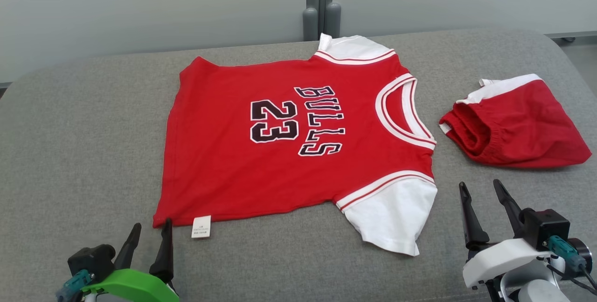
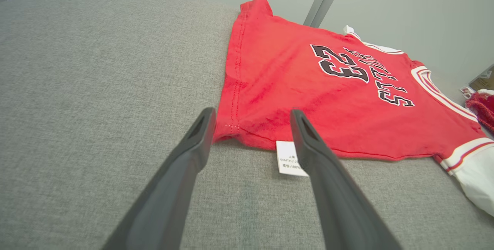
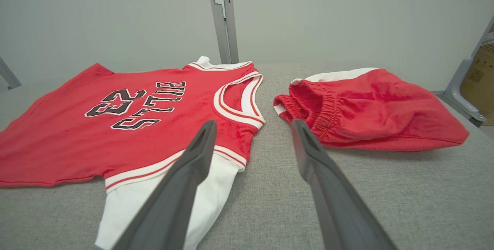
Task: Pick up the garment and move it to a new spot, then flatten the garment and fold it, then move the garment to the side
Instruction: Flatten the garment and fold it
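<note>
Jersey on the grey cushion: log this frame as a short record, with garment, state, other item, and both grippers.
surface: grey cushion
garment: red jersey, white sleeves, number 23
state: spread flat, unfolded, collar toward robot's right
tag: white care label at near hem
other item: red shorts, bunched, right of jersey, apart
left gripper: open, by near hem corner, holding nothing
right gripper: open, beside near white sleeve, holding nothing

There are two garments: one red jersey [image 1: 280, 153] in the centre and one pair of red shorts [image 1: 517, 125] at the right. One white label [image 1: 201, 226]. Two end effectors: left end effector [image 1: 151, 227] lower left, right end effector [image 1: 480, 185] lower right.
</note>
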